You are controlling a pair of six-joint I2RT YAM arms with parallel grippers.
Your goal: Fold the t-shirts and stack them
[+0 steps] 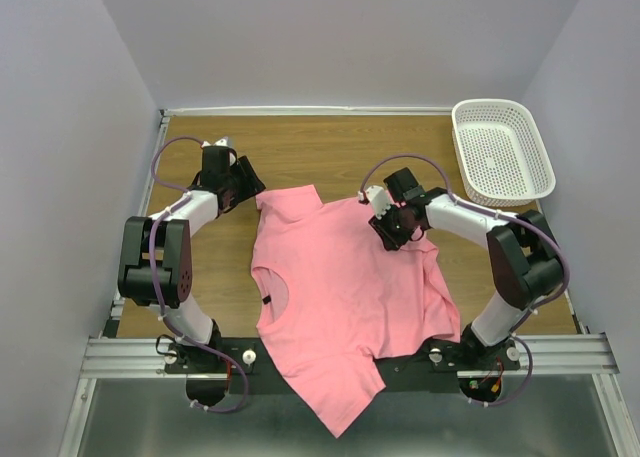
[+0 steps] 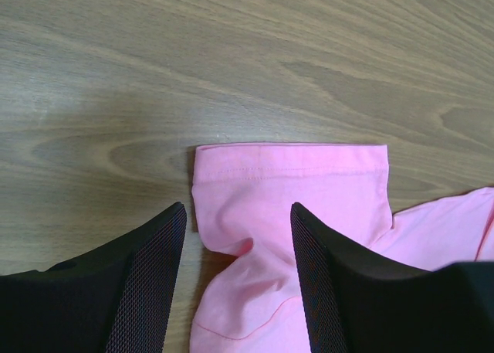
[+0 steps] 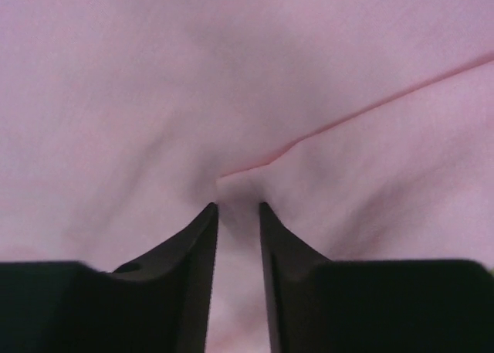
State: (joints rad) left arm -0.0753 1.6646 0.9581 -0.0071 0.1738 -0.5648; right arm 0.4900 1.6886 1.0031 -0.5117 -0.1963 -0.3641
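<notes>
One salmon-pink t-shirt [image 1: 340, 297] lies spread on the wooden table, one sleeve hanging over the near edge. The round neck points left, with a small dark label [image 1: 266, 299]. My left gripper [image 1: 248, 189] is open at the shirt's far left sleeve. In the left wrist view the left gripper [image 2: 238, 208] has its jaws on either side of the crumpled sleeve [image 2: 293, 175], not closed on it. My right gripper [image 1: 388, 235] is on the far right part of the shirt. In the right wrist view the right gripper [image 3: 238, 206] is closing on a fold of pink cloth [image 3: 231, 75].
A white plastic mesh basket [image 1: 500, 152] stands at the back right corner. Bare wood [image 1: 330, 147] lies behind the shirt. Grey walls close in the table on three sides, and a metal rail [image 1: 120, 352] runs along the near edge.
</notes>
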